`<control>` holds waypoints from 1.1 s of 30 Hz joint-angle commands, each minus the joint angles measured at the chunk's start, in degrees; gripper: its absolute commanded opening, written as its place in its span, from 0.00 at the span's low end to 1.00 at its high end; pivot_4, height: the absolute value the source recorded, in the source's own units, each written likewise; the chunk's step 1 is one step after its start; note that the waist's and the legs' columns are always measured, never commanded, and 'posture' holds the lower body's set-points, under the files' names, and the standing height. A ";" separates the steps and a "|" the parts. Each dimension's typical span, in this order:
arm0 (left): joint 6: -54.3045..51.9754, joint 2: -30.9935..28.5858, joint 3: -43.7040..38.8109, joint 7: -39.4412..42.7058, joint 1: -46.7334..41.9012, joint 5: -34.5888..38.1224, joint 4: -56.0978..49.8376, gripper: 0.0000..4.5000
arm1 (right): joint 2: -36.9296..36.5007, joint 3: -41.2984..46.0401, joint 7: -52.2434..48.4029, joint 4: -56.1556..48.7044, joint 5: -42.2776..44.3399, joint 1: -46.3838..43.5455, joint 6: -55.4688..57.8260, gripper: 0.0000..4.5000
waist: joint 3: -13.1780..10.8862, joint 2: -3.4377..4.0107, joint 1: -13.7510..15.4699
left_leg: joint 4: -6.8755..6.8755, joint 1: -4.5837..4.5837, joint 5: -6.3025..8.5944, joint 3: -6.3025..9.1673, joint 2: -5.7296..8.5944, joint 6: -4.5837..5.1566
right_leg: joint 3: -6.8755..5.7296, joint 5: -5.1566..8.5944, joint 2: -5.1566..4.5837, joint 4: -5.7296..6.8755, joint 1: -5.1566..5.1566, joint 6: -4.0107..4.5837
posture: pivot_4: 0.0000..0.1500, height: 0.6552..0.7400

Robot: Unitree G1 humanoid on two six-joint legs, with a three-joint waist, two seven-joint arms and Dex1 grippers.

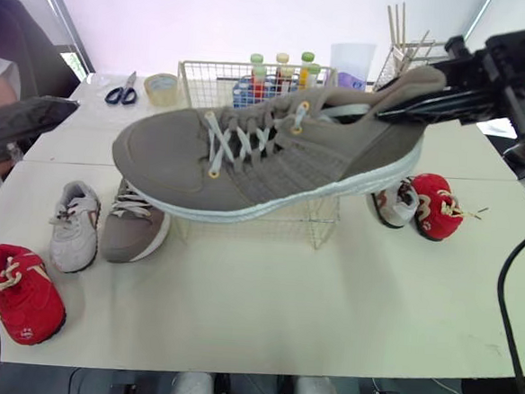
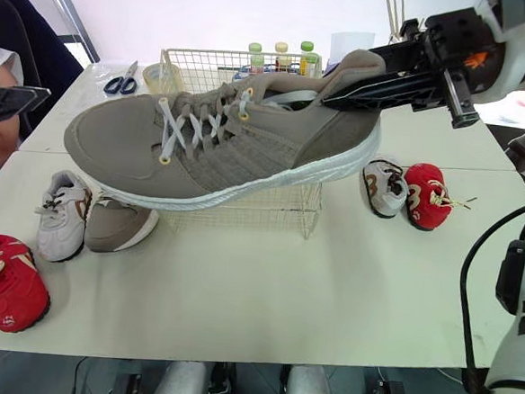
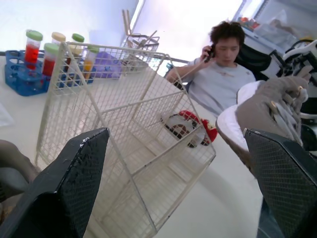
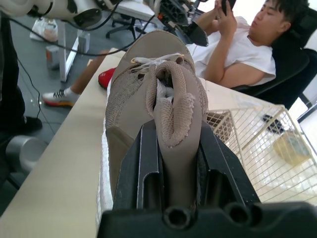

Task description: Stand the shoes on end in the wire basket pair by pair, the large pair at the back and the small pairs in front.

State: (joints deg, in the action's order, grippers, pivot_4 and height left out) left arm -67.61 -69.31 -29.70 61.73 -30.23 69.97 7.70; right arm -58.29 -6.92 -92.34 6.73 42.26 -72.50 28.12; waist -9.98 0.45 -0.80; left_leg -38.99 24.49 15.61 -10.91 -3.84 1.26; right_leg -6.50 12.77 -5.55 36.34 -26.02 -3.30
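My right gripper [image 1: 412, 97] is shut on the heel of a large taupe shoe [image 1: 265, 157]. It holds the shoe in the air, toe pointing left, in front of the wire basket [image 1: 195, 73]. The basket's inside [image 3: 133, 144] looks empty. The matching taupe shoe [image 1: 137, 229] lies on the table at the left, beside a small white shoe [image 1: 75, 227] and a small red shoe [image 1: 23, 294]. Right of the basket lie another small white shoe [image 1: 393, 204] and a small red shoe [image 1: 438, 206]. My left gripper [image 3: 176, 141] is open, off to the basket's left.
Behind the basket stand a rack of coloured tubes [image 1: 276, 72], a tape roll [image 1: 162, 86], scissors [image 1: 121, 91], a plastic cup [image 1: 350, 63] and a holder with sticks [image 1: 403, 46]. A person on a phone [image 3: 223, 74] sits at the right end of the table. Another seated person [image 4: 237, 49] is at its left end.
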 commanded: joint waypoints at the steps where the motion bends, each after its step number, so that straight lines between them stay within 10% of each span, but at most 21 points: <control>1: -3.29 0.81 3.24 2.30 -1.89 2.95 -5.69 1.00 | -1.88 -0.98 -0.16 -3.46 4.83 -1.81 -2.55 0.05 | 0.00 0.00 -0.19 | 0.00 0.00 0.01 -0.04 0.00 -0.02 | 0.03 0.00 -0.01 0.01 -0.03 0.00 | 1.00 0.95; 24: -9.04 11.55 24.59 11.69 -5.23 1.16 -17.94 1.00 | -5.70 -4.59 -0.16 -8.06 8.62 -1.33 -6.84 0.05 | -0.06 -0.13 -0.07 | -0.24 -0.03 -0.16 -0.02 0.06 0.06 | 0.14 0.01 -0.01 0.76 -0.28 0.02 | 1.00 0.95; 33: -9.37 14.04 22.10 10.98 -6.42 2.63 -16.77 0.30 | -6.21 -2.81 -0.16 -8.85 7.54 0.56 -5.05 0.05 | -0.06 -0.16 -0.03 | -0.26 -0.02 -0.17 0.03 0.05 0.07 | 0.15 0.01 -0.01 0.75 -0.26 0.02 | 1.00 0.95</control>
State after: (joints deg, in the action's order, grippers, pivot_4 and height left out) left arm -77.91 -55.58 -4.80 71.50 -35.64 70.52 -8.03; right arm -64.02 -12.46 -92.39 -2.16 48.61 -71.98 22.56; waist -10.04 0.30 -0.83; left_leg -39.25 24.47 15.45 -10.88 -3.80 1.33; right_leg -6.36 12.78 -5.56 37.09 -26.28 -3.28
